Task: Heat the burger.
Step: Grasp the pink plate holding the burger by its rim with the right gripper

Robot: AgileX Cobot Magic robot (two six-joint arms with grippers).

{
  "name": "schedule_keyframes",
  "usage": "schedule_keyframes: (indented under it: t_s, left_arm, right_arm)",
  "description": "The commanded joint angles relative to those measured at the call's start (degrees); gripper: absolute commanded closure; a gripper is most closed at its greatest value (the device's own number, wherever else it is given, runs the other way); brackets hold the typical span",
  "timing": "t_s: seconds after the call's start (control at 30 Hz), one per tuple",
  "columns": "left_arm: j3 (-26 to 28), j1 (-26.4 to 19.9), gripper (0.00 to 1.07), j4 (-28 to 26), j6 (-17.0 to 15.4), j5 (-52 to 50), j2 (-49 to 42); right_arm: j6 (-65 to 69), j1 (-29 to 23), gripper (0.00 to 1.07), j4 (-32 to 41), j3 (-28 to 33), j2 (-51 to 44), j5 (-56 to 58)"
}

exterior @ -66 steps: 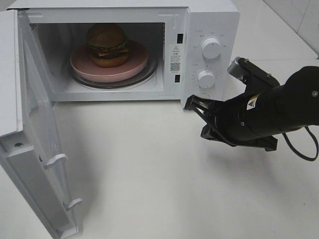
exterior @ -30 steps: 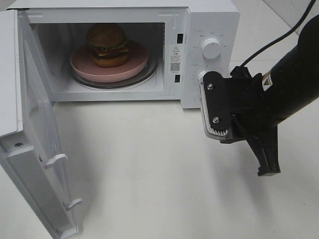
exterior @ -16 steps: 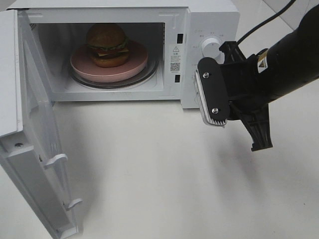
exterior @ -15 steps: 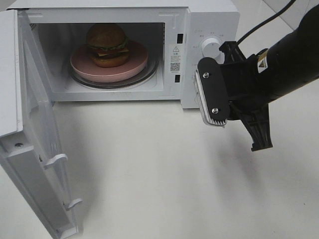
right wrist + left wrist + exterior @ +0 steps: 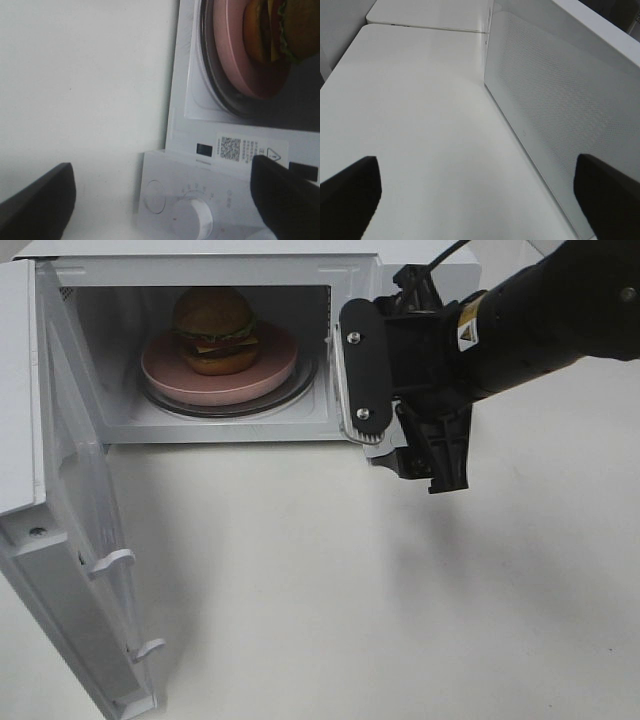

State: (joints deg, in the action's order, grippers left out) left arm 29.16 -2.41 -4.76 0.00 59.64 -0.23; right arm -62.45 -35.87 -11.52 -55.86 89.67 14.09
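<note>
Beside microwave (image 5: 420, 260) opening, right tool (image 5: 400, 430) agape.

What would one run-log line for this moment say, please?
burger: on plate in microwave | door: open | right pincer: open, empty

round burger with glossy golden-brown bun (image 5: 213, 310) | smooth matt pink round plate (image 5: 262, 375) | clear glass turntable, shiny rim (image 5: 296, 390) | white glossy plastic-and-metal microwave (image 5: 350, 270) | smooth white satin tabletop (image 5: 320, 580) | matt black plastic right gripper (image 5: 405, 405)
</note>
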Motion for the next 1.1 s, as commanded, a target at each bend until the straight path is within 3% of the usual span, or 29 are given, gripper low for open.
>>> schedule_keyframes:
  t_s: [0.03,0.2,0.77,1.1]
  left_arm:
    - [-0.2,-0.2,0.07,-0.3,0.0,-0.4,-1.1]
    - [-0.2,-0.2,0.07,-0.3,0.0,-0.4,-1.1]
    - [-0.2,-0.2,0.07,-0.3,0.0,-0.4,-1.1]
    - [-0.2,-0.2,0.07,-0.3,0.0,-0.4,-1.1]
  right_arm:
    - [2.2,-1.4,0.18,-2.9,-1.9,1.5,0.3]
    - [4.9,-3.6,0.20,-6.9,-6.9,6.8,0.4]
    - [4.9,-3.6,0.23,-7.5,-18.2,20.1,0.2]
    - [4.9,-3.6,0.25,-7.5,-29.0,30.0,0.6]
